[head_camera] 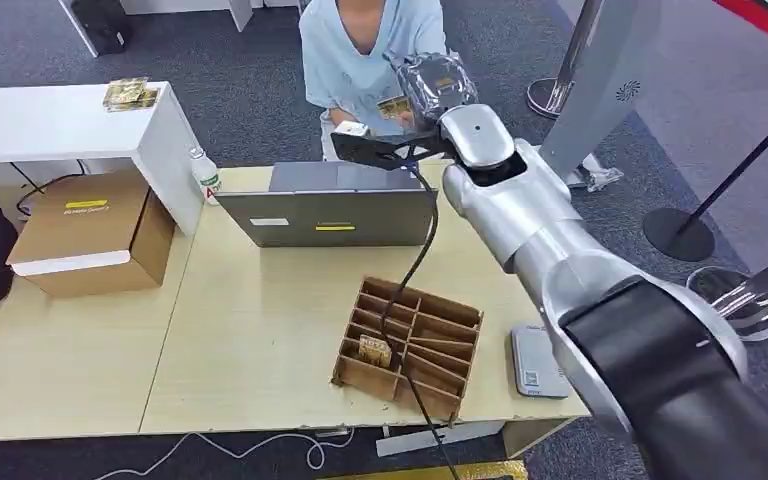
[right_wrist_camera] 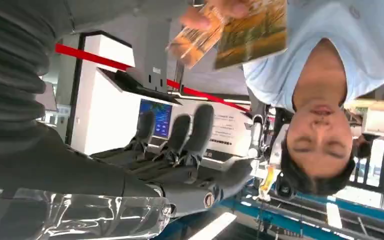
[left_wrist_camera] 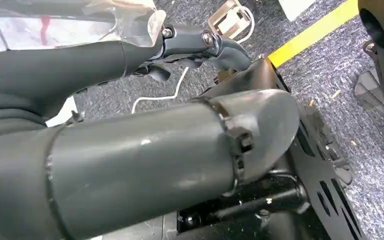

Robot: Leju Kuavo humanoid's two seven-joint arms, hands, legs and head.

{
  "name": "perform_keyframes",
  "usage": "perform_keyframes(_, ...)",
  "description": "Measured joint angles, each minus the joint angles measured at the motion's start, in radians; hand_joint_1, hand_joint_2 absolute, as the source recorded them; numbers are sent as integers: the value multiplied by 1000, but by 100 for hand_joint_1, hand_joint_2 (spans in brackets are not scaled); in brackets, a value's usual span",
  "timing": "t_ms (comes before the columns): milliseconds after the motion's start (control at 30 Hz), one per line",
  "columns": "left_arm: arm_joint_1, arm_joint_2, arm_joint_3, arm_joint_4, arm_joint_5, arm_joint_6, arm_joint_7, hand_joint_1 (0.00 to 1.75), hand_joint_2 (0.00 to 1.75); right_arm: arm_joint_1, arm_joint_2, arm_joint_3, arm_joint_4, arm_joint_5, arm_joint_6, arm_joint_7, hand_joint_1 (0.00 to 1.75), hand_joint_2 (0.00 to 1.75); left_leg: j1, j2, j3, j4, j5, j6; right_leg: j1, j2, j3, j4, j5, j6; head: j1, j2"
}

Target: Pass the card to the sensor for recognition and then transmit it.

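My right arm reaches across the table, and its plastic-wrapped right hand (head_camera: 432, 85) is up in front of a person in a light blue shirt (head_camera: 355, 45). A yellowish card (head_camera: 393, 107) is at that hand. In the right wrist view the person's fingers hold the card (right_wrist_camera: 250, 32) together with an orange one (right_wrist_camera: 195, 42), apart from my right hand (right_wrist_camera: 180, 145), whose fingers are spread and hold nothing. The flat grey sensor (head_camera: 538, 362) lies near the table's right front corner. My left hand (left_wrist_camera: 200, 42) hangs over the carpet and holds nothing.
A wooden divided box (head_camera: 410, 345) with a card (head_camera: 375, 350) in one slot stands on the light table (head_camera: 250, 330). A grey laptop (head_camera: 335, 205), a cardboard box (head_camera: 90, 235), a bottle (head_camera: 206, 175) and a black cable (head_camera: 415, 270) are nearby. Stanchion bases (head_camera: 678, 235) stand on the right.
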Motion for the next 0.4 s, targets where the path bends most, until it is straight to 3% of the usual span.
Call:
perform_keyframes(267, 0, 0, 0, 0, 0, 17, 20, 0, 0, 11, -7, -100, -58, -68, -132, -61, 0, 175, 0, 0, 0, 0, 0, 0, 0, 0, 0, 0, 0, 0, 0, 0)
perform_keyframes(400, 0, 0, 0, 0, 0, 22, 29, 0, 0, 63, -18, -176, -164, -163, -181, -145, 0, 175, 0, 0, 0, 0, 0, 0, 0, 0, 0, 0, 0, 0, 0, 0)
